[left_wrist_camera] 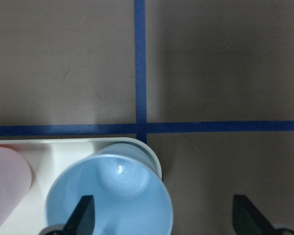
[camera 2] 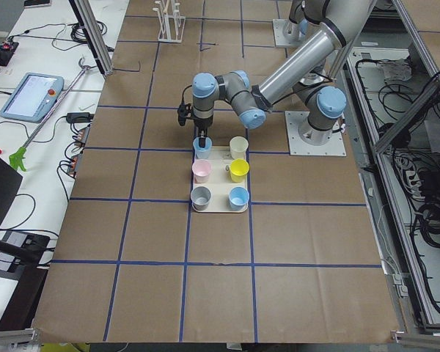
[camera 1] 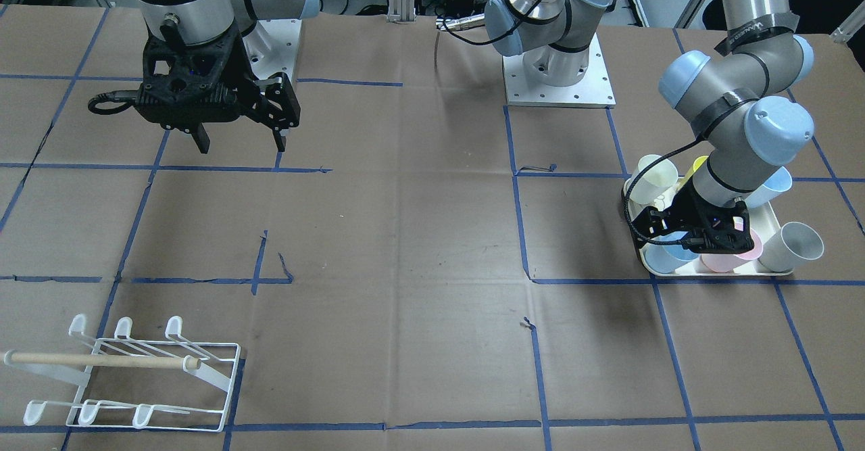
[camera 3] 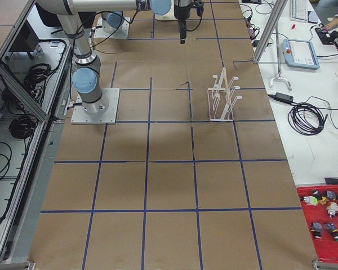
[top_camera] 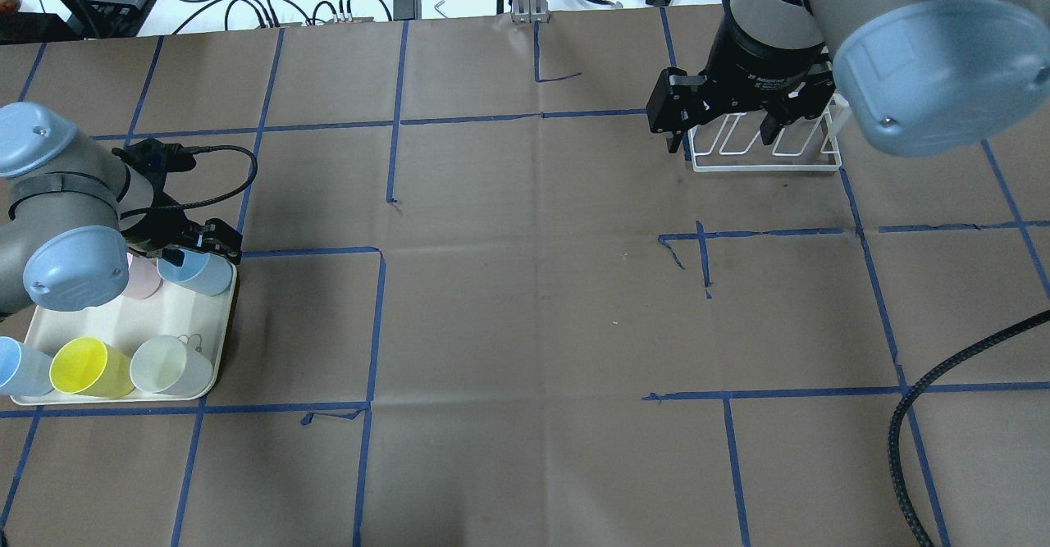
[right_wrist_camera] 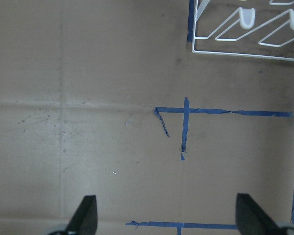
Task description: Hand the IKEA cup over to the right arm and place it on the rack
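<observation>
Barely started. Straddles blue cup's rim on tray with left end effector spread, unclamped; hovers right end effector over counter, spread, empty. Yet to grip, pass, hang on rack.

The worktop is covered in matt brown paper, creased and scuffed, marked with blue tape; the rack is made of white-coated wire with a pale wooden dowel; the light-blue cup is shown in smooth, faintly glossy plastic.
</observation>
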Action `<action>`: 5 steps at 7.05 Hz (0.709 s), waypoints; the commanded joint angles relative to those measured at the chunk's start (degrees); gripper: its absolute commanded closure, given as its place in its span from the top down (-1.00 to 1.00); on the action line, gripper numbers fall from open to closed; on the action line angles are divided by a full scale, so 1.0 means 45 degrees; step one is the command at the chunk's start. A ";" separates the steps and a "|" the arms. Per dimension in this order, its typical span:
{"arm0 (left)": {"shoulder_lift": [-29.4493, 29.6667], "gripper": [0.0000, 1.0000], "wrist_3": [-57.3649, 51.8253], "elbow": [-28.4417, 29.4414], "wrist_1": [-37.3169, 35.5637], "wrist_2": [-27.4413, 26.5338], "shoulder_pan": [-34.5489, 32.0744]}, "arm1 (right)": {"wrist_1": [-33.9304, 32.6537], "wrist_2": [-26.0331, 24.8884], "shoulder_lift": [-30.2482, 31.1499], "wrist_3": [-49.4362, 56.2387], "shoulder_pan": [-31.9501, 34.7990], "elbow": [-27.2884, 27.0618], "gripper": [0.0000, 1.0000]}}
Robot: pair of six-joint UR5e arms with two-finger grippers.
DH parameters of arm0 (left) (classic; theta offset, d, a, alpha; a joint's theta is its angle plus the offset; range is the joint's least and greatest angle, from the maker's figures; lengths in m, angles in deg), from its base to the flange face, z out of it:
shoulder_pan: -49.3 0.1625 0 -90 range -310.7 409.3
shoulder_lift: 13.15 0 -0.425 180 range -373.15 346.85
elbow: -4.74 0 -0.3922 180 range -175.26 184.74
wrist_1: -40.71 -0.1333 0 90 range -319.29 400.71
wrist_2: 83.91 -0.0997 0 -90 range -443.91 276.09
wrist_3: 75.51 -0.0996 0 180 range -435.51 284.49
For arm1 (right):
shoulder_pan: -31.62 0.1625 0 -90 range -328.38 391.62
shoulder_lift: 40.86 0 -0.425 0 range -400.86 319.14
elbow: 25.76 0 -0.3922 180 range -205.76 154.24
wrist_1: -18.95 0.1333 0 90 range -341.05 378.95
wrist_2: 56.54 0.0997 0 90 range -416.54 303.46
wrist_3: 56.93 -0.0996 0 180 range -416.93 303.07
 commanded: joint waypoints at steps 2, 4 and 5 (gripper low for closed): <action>-0.0023 -0.82 0.0010 0.0018 0.0074 -0.0012 0.0000 | -0.2845 0.0024 0.0038 -0.0017 0.0136 -0.0782 0.99; -0.0139 -1.00 0.0010 0.0192 0.0171 -0.0031 0.0000 | -0.4648 0.0875 -0.0019 -0.0057 0.0117 -0.1604 0.99; -0.0314 -1.00 0.0030 0.0251 0.0172 -0.0283 0.0000 | -0.6184 0.2159 -0.0020 -0.0056 0.0136 -0.1684 0.99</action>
